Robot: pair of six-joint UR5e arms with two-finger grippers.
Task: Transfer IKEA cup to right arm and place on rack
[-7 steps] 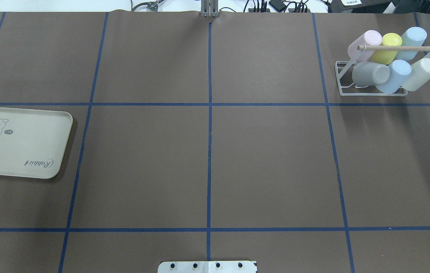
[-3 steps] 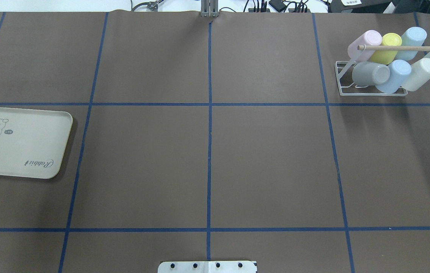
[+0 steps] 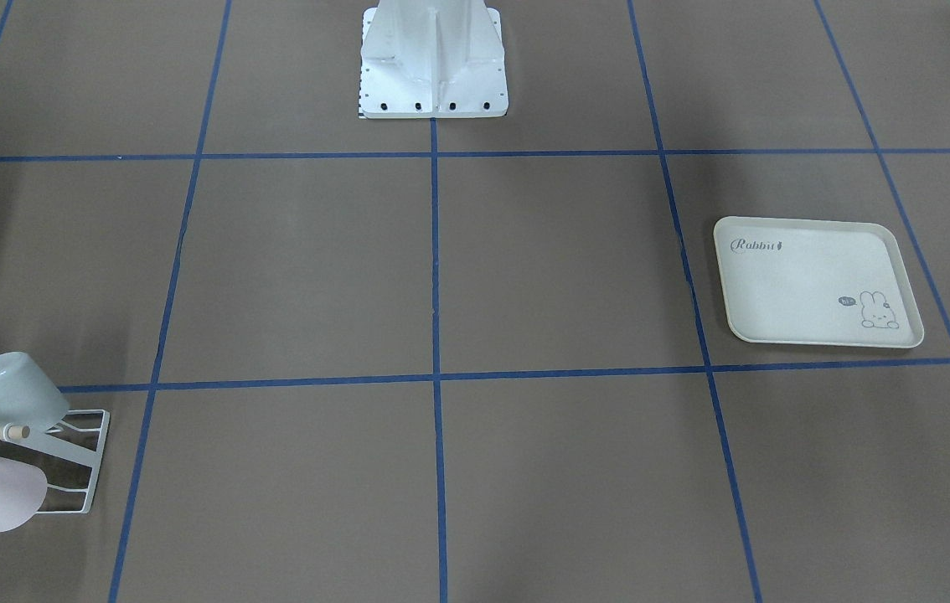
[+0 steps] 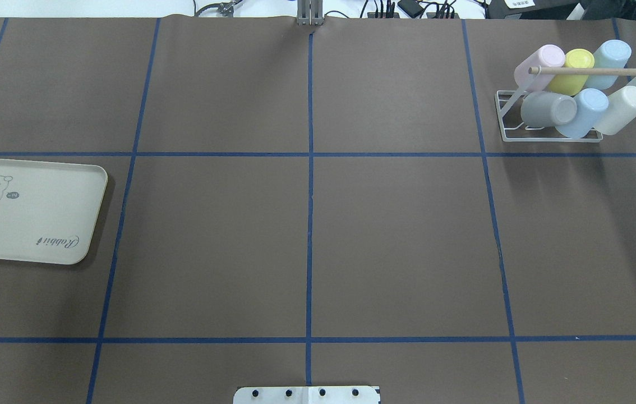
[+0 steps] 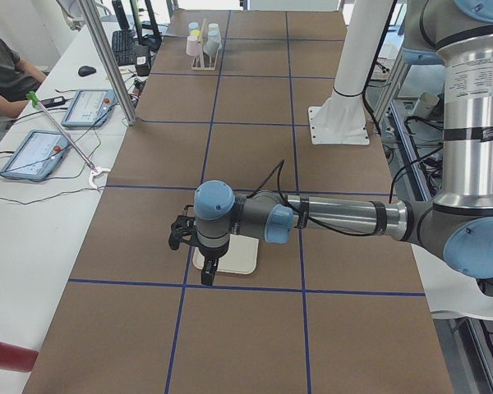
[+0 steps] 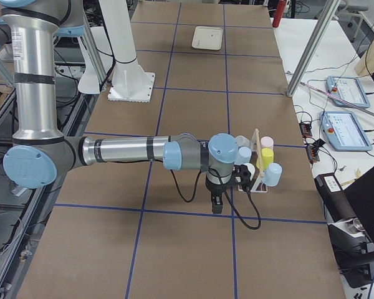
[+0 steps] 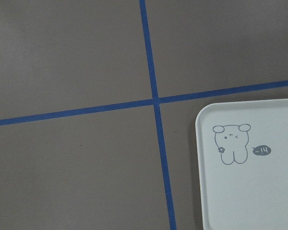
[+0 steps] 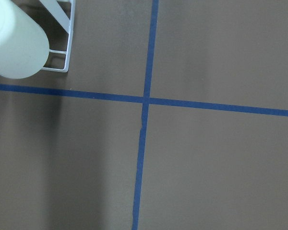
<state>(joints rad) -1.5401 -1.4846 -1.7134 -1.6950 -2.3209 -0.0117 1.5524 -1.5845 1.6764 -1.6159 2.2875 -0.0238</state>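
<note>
Cups (image 4: pixel 583 112), six of them, sit tilted on the rack (image 4: pixel 501 119) at the far right corner of the worktop (image 4: pixel 402 241). The right gripper (image 6: pixel 215 202) hangs above the worktop near the rack's corner, apart from the cream cup (image 8: pixel 14 43). The left gripper (image 5: pixel 207 271) hangs over a corner of the rabbit tray (image 4: pixel 32 224) by the left edge, well apart from the cups. Whether either pair of jaws is open cannot be told.
</note>
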